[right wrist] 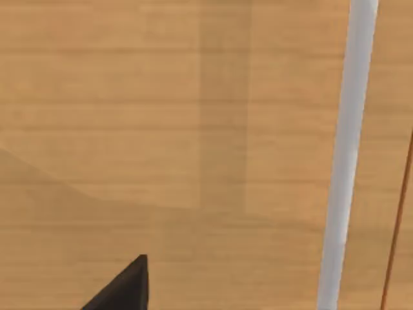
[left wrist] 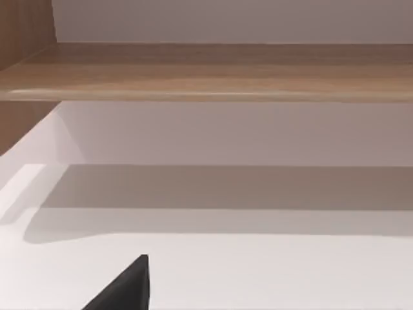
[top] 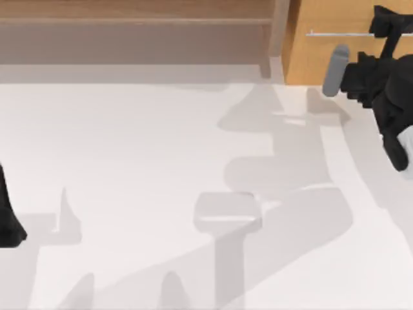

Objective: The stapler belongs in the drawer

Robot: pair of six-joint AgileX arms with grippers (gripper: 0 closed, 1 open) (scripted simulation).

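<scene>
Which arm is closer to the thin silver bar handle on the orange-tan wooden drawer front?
The right. The right gripper is at the thin silver bar handle on the orange-tan wooden drawer front, at the table's far right. The left arm sits at the table's left edge, far from it.

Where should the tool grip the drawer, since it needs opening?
Grip the thin silver handle, a bar standing off the closed drawer front. Come straight at the front from the table side, one finger on each side of the bar; the right tool is already close.
</scene>
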